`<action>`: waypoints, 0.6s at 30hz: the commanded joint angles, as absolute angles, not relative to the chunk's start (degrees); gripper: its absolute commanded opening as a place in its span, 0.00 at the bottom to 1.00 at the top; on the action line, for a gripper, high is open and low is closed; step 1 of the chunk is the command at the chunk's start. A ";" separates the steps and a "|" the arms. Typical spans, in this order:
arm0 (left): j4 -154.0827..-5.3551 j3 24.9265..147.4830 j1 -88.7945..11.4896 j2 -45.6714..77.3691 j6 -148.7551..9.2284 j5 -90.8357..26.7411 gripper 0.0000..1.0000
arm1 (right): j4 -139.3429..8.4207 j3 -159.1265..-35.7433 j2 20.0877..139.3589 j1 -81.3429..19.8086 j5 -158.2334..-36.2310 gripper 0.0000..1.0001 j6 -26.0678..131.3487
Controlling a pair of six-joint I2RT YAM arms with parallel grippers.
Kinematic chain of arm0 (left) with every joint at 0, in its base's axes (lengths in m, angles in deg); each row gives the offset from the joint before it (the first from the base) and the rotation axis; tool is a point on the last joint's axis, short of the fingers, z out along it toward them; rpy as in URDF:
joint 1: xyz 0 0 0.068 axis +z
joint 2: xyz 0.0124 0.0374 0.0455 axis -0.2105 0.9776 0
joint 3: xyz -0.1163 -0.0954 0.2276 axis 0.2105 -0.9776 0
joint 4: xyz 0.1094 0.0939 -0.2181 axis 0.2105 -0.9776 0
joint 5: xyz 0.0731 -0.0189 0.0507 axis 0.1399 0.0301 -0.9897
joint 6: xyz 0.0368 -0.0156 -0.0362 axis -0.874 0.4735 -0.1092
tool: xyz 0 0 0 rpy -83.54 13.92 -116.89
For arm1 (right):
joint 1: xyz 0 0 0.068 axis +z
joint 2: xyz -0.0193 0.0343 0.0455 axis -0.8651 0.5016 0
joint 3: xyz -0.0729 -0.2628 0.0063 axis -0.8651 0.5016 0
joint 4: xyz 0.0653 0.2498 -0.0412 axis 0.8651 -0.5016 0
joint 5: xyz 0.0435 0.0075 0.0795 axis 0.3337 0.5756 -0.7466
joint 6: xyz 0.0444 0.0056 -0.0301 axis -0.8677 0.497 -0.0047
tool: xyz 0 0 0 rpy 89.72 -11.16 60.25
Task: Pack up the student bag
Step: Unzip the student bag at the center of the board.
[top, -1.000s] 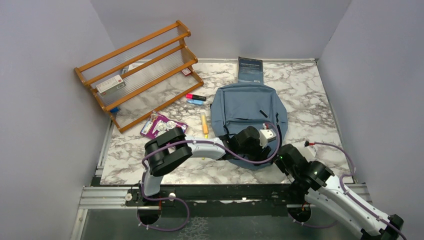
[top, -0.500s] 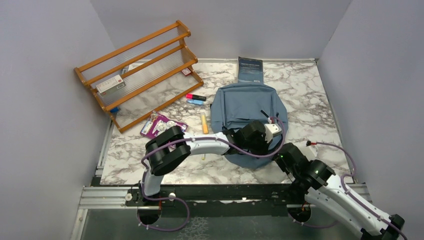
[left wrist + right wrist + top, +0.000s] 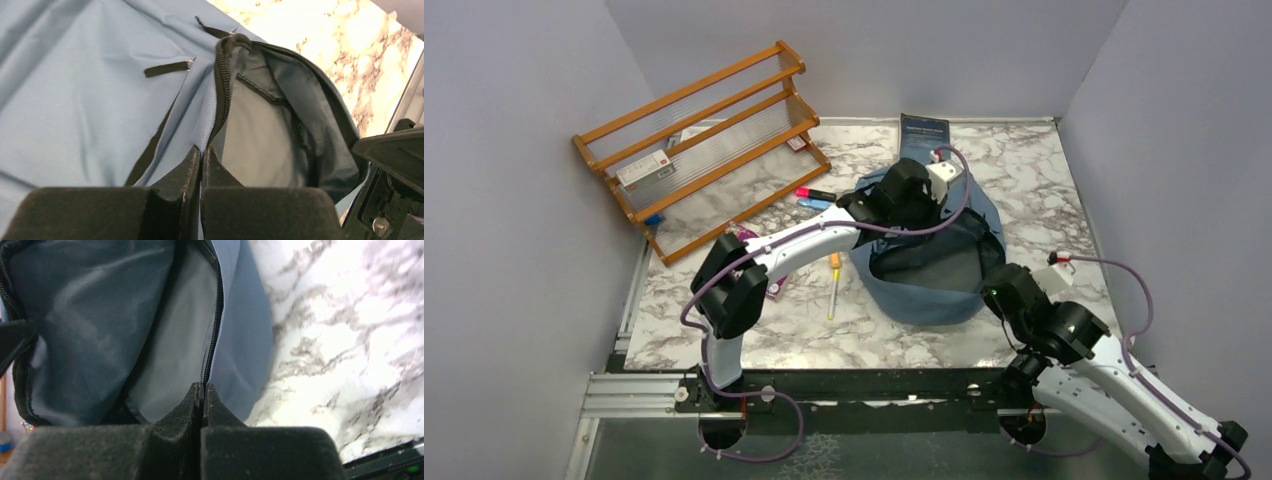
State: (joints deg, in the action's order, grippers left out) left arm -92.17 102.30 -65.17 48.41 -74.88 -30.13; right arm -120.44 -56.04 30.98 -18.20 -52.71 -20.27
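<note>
Gaping in the middle of the top view, the bag (image 3: 924, 298) lies on the table (image 3: 1064, 200) with its dark mouth stretched wide. Each gripper pinches one zipper edge: the left gripper (image 3: 201, 154) the upper rim, the right gripper (image 3: 202, 389) the lower-right rim. This likely readies it for packing; a pen (image 3: 833, 268) lies just left.

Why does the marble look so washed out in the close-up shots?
Left wrist view: the table glares white beside the student bag, and the left gripper is dark and soft. Right wrist view: same glare, with the bag's inside dim. Top view: evenly lit and sharp.
</note>
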 commanded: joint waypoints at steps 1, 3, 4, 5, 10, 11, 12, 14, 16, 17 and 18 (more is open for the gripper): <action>-99.16 110.63 -64.19 44.10 -78.06 -30.37 0.00 | -117.23 -62.43 31.82 -17.79 -41.12 0.01 -6.64; -101.33 113.52 -64.23 43.90 -78.26 -30.67 0.00 | -113.41 -63.88 31.82 -17.79 -38.83 0.01 -0.31; -102.33 114.98 -64.23 43.89 -78.11 -30.71 0.00 | -111.93 -64.56 31.99 -17.75 -37.62 0.00 2.45; -103.17 116.46 -64.19 44.00 -77.95 -30.65 0.00 | -110.95 -65.21 32.45 -17.79 -36.13 0.01 4.59; -107.92 123.42 -64.31 45.79 -76.03 -28.16 0.00 | -109.17 -69.49 37.09 -17.75 -27.72 0.01 12.58; -108.87 124.56 -64.46 46.11 -75.68 -27.68 0.00 | -108.83 -70.50 37.85 -17.79 -26.30 0.01 13.94; -109.77 125.51 -64.88 46.43 -75.68 -27.71 0.00 | -108.06 -71.27 38.37 -17.84 -24.90 0.01 15.91; -112.03 127.49 -66.50 46.69 -76.65 -29.64 0.00 | -104.17 -72.09 38.62 -17.88 -22.73 0.01 21.18; -113.72 129.23 -68.50 46.79 -77.40 -31.88 0.00 | -98.08 -71.83 38.02 -17.88 -21.59 0.01 28.26; -114.33 129.93 -69.29 46.72 -77.31 -32.33 0.00 | -95.31 -71.44 37.70 -17.88 -21.34 0.01 31.48; -114.80 130.60 -69.74 46.60 -76.90 -32.43 0.00 | -92.57 -71.12 37.42 -17.88 -21.30 0.00 33.84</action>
